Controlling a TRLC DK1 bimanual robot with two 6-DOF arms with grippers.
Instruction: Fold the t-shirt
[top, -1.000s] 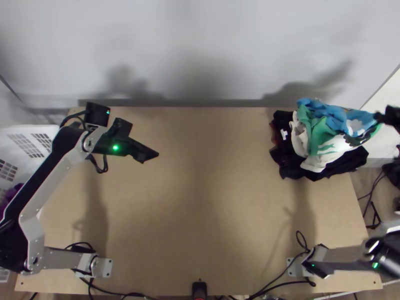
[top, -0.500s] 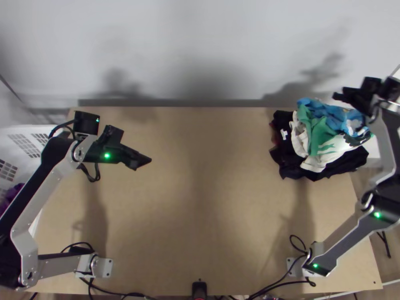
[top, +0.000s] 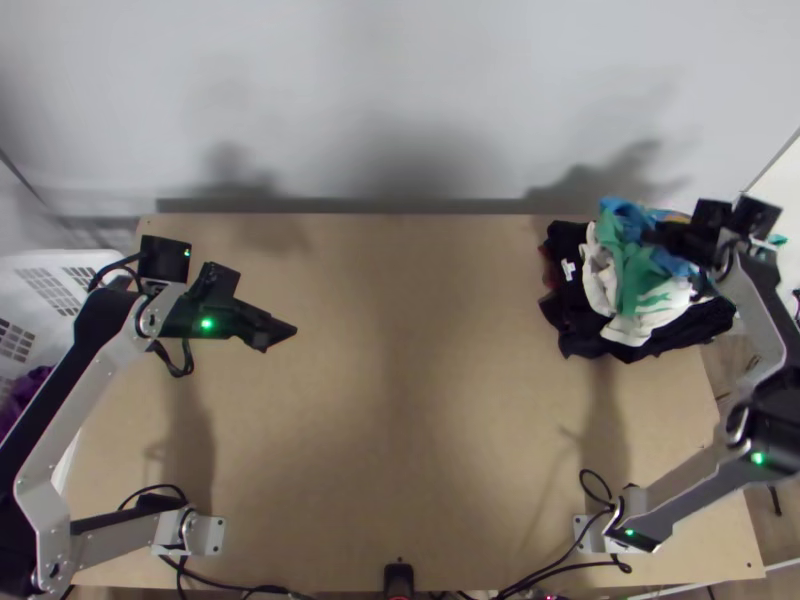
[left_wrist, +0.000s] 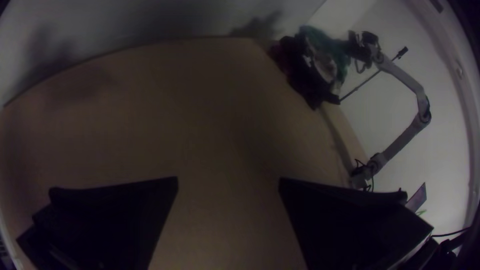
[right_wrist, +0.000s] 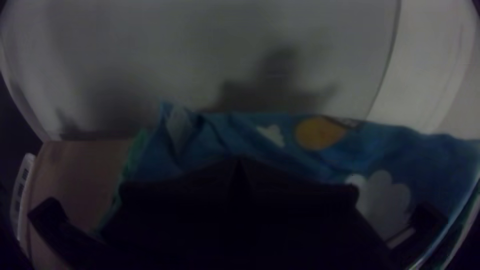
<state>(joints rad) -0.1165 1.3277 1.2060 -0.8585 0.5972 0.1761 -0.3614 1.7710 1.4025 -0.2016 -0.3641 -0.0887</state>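
Observation:
The left gripper (top: 282, 334) hangs over the left part of the table. In the left wrist view the left gripper (left_wrist: 228, 181) stands open, nothing between its fingers. At the table's far right lies a bunched heap of clothes: a blue cloth (top: 622, 212) on top, green (top: 635, 270) and white (top: 630, 325) fabric, black garments (top: 568, 325) underneath. The right gripper (top: 650, 236) is at the top of this heap. Seen from its wrist, the right gripper (right_wrist: 239, 161) has its fingertips together, shut on the blue cloth (right_wrist: 270, 145), which has white clouds and an orange spot.
Bare wooden table (top: 400, 400) spreads between the arms, with a wall along its far edge. A white basket (top: 45, 290) stands off the left side. Black cables and a small black device (top: 398, 580) are at the near edge.
The right gripper came in from beyond the right edge over the heap, then down onto the blue cloth, which has shifted. My left gripper moved slightly left and nearer the table's front.

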